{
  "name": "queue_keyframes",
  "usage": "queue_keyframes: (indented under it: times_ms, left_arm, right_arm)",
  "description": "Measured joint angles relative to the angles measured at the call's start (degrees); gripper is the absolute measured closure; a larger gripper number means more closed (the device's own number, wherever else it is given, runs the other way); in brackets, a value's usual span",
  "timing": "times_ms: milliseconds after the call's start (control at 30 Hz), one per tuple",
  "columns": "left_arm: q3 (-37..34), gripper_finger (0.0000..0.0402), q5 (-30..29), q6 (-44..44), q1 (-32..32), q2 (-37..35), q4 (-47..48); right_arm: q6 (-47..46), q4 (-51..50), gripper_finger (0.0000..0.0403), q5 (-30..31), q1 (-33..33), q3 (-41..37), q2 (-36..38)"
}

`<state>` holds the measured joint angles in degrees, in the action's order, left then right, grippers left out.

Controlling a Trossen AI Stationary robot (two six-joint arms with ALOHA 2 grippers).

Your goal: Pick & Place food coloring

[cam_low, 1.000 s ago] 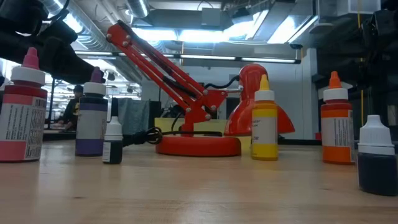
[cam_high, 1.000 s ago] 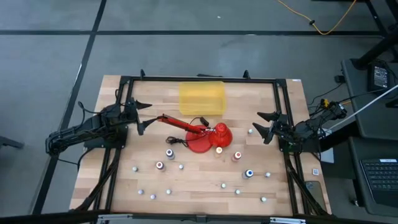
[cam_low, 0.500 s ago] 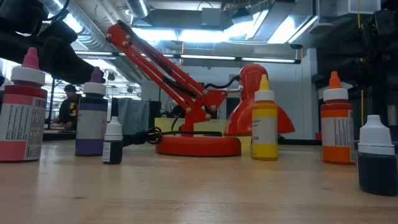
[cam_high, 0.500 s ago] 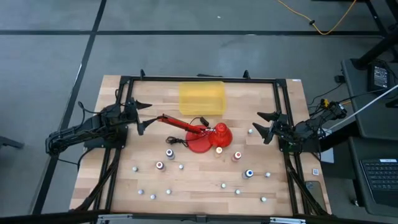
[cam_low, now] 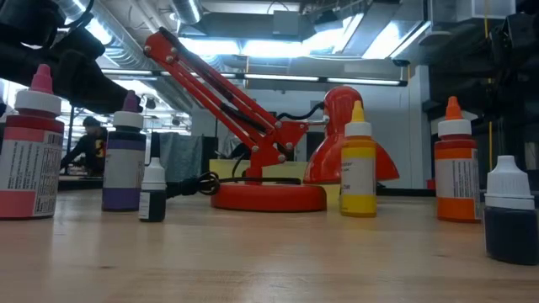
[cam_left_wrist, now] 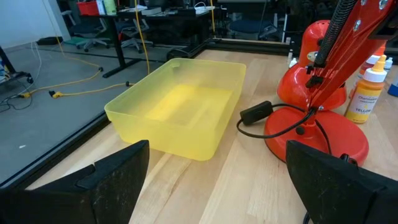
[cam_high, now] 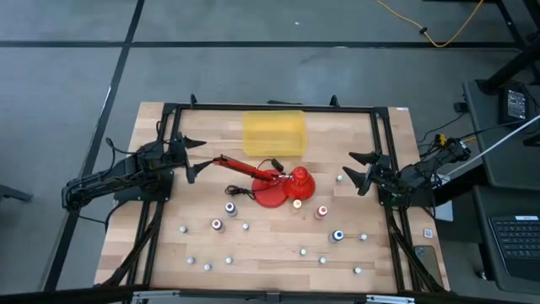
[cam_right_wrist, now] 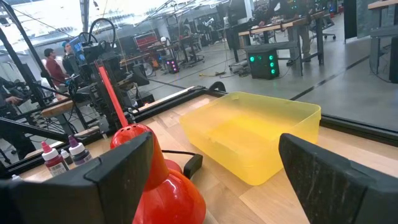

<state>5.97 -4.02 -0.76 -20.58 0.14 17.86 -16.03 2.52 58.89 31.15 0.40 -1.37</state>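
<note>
The food coloring bottles stand upright on their bases along the middle of the wooden table: purple, dark red, yellow, orange-red and blue. The low view shows the dark red, purple, yellow and orange-red ones close up. My left gripper hangs open above the table's left side. My right gripper hangs open above its right side. Both are well away from the bottles, with nothing between their fingers.
A yellow plastic bin sits at the far middle of the table. A red desk lamp with a folded arm and black cord stands between the bin and the bottles. Small white-capped bottles stand scattered toward the near edge. A black frame borders the table.
</note>
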Motion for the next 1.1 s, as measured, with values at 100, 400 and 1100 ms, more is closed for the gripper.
queue_keyframes:
  times_ms: [100,400,1100]
  left_arm:
    - [0.0,0.0036,0.0,0.0,0.0,0.0,0.0]
    - [0.0,0.0036,-0.7,0.0,0.0,0.0,0.0]
    - [0.0,0.0034,-3.9,0.8,0.0,0.0,-0.4]
  right_arm:
    - [0.0,0.0,0.0056,0.0,0.0,0.0,0.0]
    - [0.0,0.0,0.0056,0.0,0.0,0.0,0.0]
    - [0.0,0.0,0.0056,0.0,0.0,0.0,0.0]
